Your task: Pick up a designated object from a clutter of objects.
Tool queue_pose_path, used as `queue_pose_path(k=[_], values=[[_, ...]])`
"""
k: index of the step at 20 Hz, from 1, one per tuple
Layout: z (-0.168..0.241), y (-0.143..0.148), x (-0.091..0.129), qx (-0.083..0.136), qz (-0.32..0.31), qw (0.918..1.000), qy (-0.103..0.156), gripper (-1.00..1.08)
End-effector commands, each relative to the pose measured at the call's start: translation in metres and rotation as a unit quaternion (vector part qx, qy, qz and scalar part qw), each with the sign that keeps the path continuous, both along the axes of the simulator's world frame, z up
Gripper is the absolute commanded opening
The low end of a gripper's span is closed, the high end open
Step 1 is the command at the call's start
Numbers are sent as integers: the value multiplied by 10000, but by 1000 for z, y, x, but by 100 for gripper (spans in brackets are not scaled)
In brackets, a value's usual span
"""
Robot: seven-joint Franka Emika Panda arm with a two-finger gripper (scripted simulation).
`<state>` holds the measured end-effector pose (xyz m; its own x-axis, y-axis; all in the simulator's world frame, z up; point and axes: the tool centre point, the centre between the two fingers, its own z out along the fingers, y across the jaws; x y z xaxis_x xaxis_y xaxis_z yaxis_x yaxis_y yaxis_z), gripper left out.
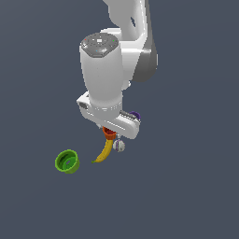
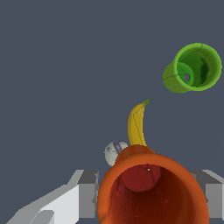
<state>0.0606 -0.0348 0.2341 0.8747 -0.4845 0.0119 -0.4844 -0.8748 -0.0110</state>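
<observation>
Straddling the orange-red cup [image 2: 151, 192] beside the banana [image 2: 137, 125] and ball [image 2: 114, 151], the end effector [image 2: 146, 197] seems mid-grasp, though whether its fingers [image 2: 87, 192] clench is unclear; next calls for lifting straight up.

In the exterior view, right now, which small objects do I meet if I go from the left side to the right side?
Green bowl → yellow banana → small white-grey ball → purple cup, mostly hidden behind the arm. I leave out the orange-red cup: it sits directly above the banana, under the gripper.
</observation>
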Motion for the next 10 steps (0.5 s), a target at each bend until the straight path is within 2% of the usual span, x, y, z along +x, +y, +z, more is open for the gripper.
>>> queue_pose_path(k=[1,10], values=[[26,-15,3,-1,2,10000,13,-100],[106,-61,15,-12,1,10000,52,-100]])
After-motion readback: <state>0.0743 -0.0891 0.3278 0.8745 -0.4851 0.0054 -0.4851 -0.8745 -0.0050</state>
